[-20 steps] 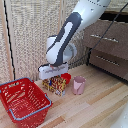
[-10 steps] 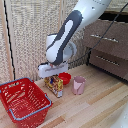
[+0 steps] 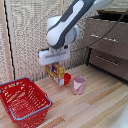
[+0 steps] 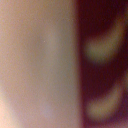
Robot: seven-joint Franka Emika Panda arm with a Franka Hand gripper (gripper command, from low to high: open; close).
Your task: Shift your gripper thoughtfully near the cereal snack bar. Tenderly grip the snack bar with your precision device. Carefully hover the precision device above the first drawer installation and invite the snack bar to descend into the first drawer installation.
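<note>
The dark brown cabinet (image 3: pixel 107 42) is standing along the far right side of the wooden table (image 3: pixel 100 107), and its top drawer (image 3: pixel 106 30), the one the task is asking for, is sitting above the lower drawer (image 3: pixel 111 62), each with a silver bar handle; whether the top one is pulled open is hard to judge from here. The white and grey arm (image 3: pixel 67 22) is reaching down from the upper right, and the red wire basket (image 3: pixel 22 100) is occupying the near left corner of the table. The gripper (image 3: pixel 54 62) is hanging over the far middle of the table with its jaws closed onto the top of the cereal snack bar (image 3: pixel 55 73), which is dangling upright beneath it. Over the last second the carton has been coming up: it was resting low beside the basket, and now it is clearing the tabletop, so the grasp looks done and the carry toward the drawer is probably the step ahead. The pink cup (image 3: pixel 78 85) is standing just to the carton's right, and the red bowl (image 3: pixel 66 78) is peeking out behind it. The carton's print is too small to read, and the wrist view is showing only blurred pale and dark red shapes with yellow streaks.
</note>
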